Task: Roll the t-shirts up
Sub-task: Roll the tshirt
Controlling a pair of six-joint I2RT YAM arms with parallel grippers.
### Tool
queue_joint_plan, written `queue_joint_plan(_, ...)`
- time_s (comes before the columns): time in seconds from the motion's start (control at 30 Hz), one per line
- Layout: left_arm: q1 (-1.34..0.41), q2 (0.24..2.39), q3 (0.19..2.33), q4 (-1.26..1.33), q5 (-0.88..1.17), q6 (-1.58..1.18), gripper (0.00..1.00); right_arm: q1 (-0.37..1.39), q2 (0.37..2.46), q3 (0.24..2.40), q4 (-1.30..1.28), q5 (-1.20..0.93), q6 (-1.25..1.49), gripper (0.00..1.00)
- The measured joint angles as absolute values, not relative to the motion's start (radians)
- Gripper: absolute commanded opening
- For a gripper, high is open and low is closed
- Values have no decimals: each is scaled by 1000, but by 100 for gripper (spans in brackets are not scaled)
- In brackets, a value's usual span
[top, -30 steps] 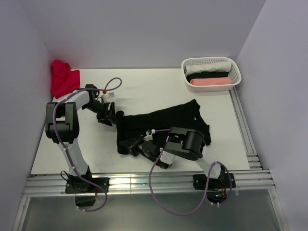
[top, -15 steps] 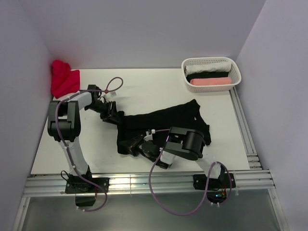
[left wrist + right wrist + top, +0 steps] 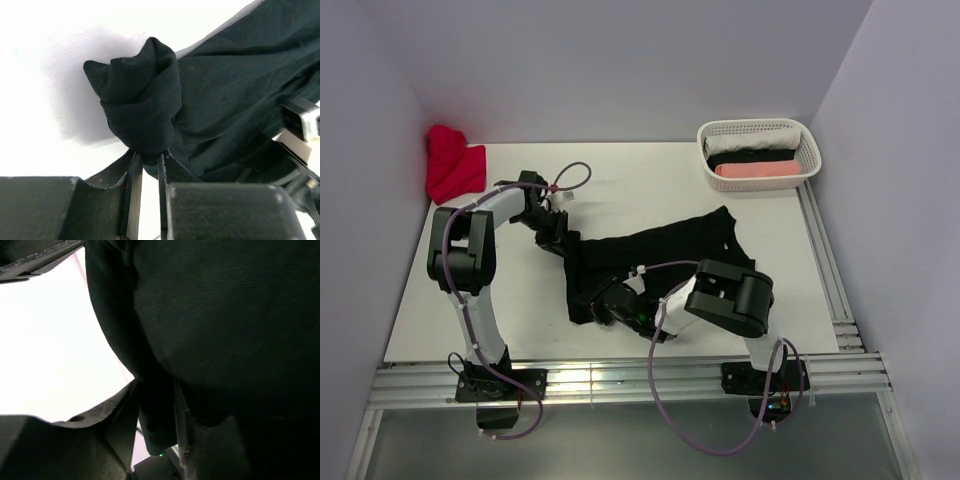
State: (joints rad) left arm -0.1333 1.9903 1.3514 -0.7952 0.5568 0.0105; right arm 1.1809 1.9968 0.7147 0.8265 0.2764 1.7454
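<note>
A black t-shirt (image 3: 660,255) lies crumpled across the middle of the table. My left gripper (image 3: 563,238) is shut on its far left end; in the left wrist view the fingers pinch a bunched, twisted fold of the black cloth (image 3: 142,107). My right gripper (image 3: 605,305) is partly open at the shirt's near left edge; in the right wrist view black cloth (image 3: 215,325) fills the frame and hangs between the fingers. A red t-shirt (image 3: 452,165) lies heaped in the back left corner.
A white lattice basket (image 3: 758,155) at the back right holds rolled white, black and pink cloth. An aluminium rail (image 3: 830,270) runs along the table's right side and front edge. Purple cables loop from both arms.
My left gripper has moved right and closed on the shirt's end. My right arm has swung its elbow to the right, its gripper staying on the shirt's near left edge.
</note>
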Motion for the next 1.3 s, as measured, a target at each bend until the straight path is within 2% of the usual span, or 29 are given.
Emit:
queue_joint_plan(0.2,-169,1994,1387,-831,479,12,9,1184,1910,805,519,316,1683,49)
queue_joint_plan(0.33,-191,1999,1412,-843,437,15,9,1196,1870,887,298,367,1628,50)
queue_joint_plan(0.53,-212,2008,1434,-859,400,15,9,1225,1854,1088,-44,470,1525,56)
queue_joint_plan(0.73,-229,2008,1446,-868,371,15,9,1235,1868,1252,-216,538,1410,57)
queue_joint_plan(1.03,-257,2014,1473,-873,340,14,9,1186,2072,1475,-364,569,1246,56)
queue_joint_plan(1.13,-262,2014,1476,-874,334,14,9,1177,2112,1526,-414,580,1210,48)
queue_joint_plan(1.23,-268,2014,1478,-873,331,14,10,1170,2118,1540,-428,584,1189,35)
queue_joint_plan(1.27,-270,2014,1478,-873,331,14,12,1167,2117,1540,-428,584,1186,25)
queue_joint_plan(1.3,-271,2014,1480,-873,331,14,13,1166,2117,1539,-427,583,1180,20)
